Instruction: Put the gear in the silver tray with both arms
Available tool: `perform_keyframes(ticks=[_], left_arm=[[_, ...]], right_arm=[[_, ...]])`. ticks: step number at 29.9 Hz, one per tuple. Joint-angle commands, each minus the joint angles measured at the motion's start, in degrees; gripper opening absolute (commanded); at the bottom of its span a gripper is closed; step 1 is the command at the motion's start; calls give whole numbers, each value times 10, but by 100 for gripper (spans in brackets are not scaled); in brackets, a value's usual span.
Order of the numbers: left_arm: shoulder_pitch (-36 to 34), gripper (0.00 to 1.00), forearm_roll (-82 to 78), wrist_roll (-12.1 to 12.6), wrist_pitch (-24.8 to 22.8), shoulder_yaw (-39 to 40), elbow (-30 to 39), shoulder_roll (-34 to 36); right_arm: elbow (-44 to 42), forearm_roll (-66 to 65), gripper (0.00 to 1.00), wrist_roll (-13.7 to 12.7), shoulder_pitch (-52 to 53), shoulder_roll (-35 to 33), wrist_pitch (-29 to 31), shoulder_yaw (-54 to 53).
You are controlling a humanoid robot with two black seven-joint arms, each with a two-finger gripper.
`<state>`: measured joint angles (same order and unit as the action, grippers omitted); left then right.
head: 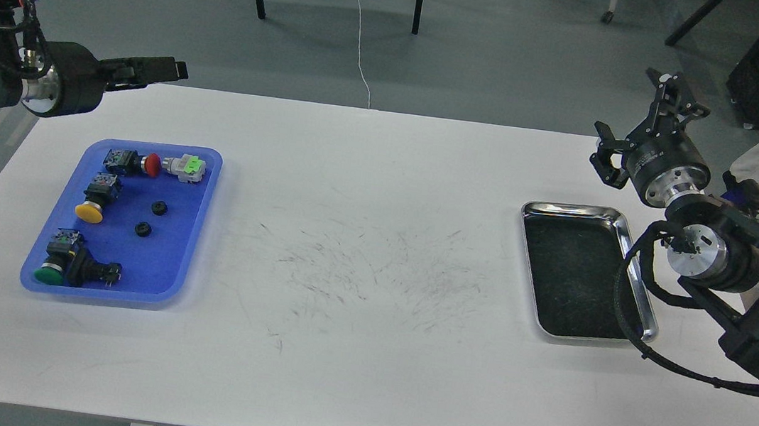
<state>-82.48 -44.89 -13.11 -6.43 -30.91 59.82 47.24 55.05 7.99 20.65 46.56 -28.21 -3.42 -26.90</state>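
Starting reach phase, head view only: nothing grasped, rectangular shiny silver tray [636, 292] at table right, floor not bare. Black left gripper [153, 69] above table's far-left edge, seen edge-on, opening cannot tell, holding nothing. Black right gripper [635, 131] past tray's far end, fingers spread wide, holding nothing. Blue plastic tray [196, 221] at left: two small black gears [158, 207], four push-button switches. Next, judged: left gripper down onto a gear, precise pinch needed.
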Motion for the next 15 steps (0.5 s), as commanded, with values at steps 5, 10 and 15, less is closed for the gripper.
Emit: perform_keyframes(ticks=[5, 10, 15], left_arm=[[-8, 99, -11, 0, 50, 0, -13, -21], [17, 99, 193, 1, 48, 72, -17, 21], [57, 99, 295, 42, 154, 107, -8, 23]], right_arm=[[1, 0, 99, 1, -7, 1, 0, 0], [0, 0, 99, 1, -8, 1, 1, 0], [1, 0, 99, 1, -11, 14, -2, 0]])
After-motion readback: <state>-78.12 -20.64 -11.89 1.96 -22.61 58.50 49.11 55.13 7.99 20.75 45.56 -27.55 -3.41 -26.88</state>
